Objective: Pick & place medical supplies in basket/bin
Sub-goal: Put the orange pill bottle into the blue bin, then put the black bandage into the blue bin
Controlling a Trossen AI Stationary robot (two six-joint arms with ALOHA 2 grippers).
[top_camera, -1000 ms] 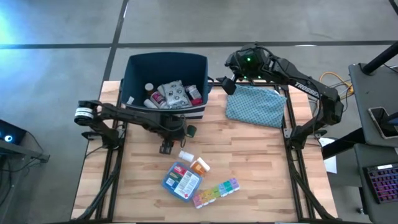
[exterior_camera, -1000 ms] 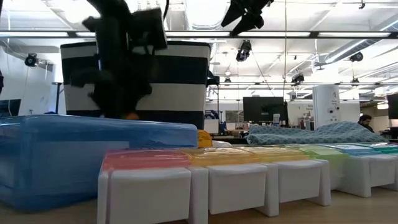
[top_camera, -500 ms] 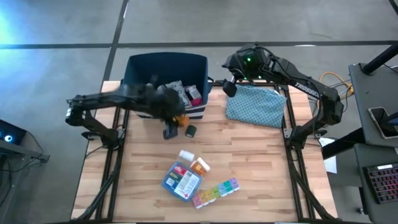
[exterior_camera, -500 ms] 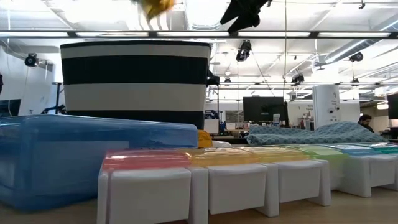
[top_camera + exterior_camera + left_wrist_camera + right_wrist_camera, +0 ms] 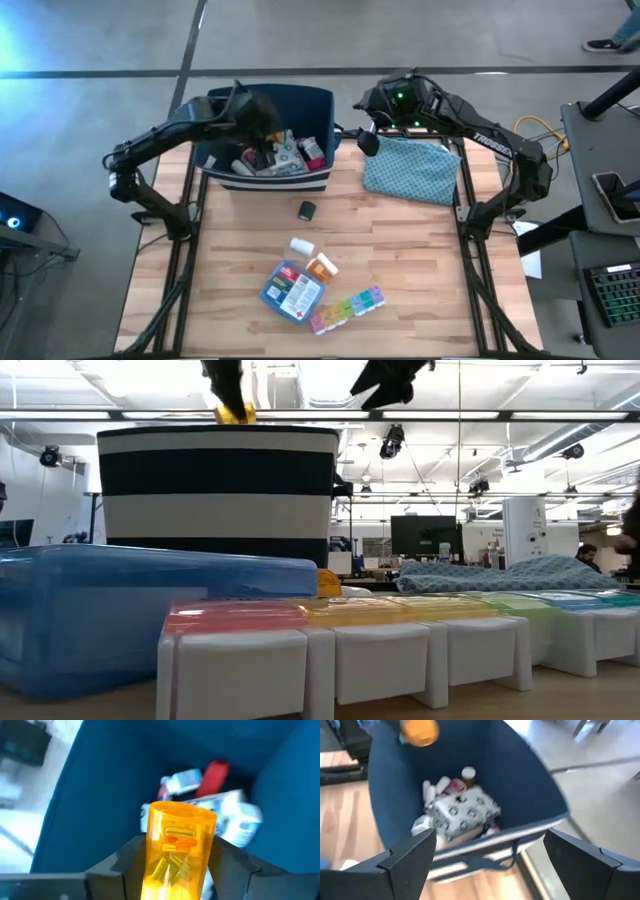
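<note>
My left gripper (image 5: 256, 117) hangs over the open navy bin (image 5: 215, 105), shut on an orange pill bottle (image 5: 177, 847). In the low view the bottle (image 5: 236, 412) shows just above the striped bin's rim (image 5: 218, 430). Inside the bin lie a white printed packet (image 5: 462, 810), small bottles and a red item. My right gripper (image 5: 490, 845) is open and waits in the air beside the bin's right wall (image 5: 331, 130). On the table rest a white bottle (image 5: 300, 247), an orange bottle (image 5: 322, 266), the blue plastic box, the rainbow organizer (image 5: 347, 308) and a small dark item (image 5: 307, 210). My left gripper pinches the orange pill bottle between its two fingers (image 5: 125, 862), one on each side of the clear orange body (image 5: 155, 870). The bottle lies along the fingers, its free end (image 5: 182, 812) sticking out past them toward the bin's inside. It is lifted clear, above the bin's contents.
A teal patterned cloth pouch (image 5: 410, 168) lies at the table's far right, under my right arm. The wooden table (image 5: 400, 260) shows bare boards right of the grouped supplies and between them and the bin.
My left gripper, shut on the orange pill bottle, has risen from the table in front of the bin and swung toward the far edge, over the bin's opening. The bottle has gone from the table top to above the bin's rim. The right arm has kept still.
</note>
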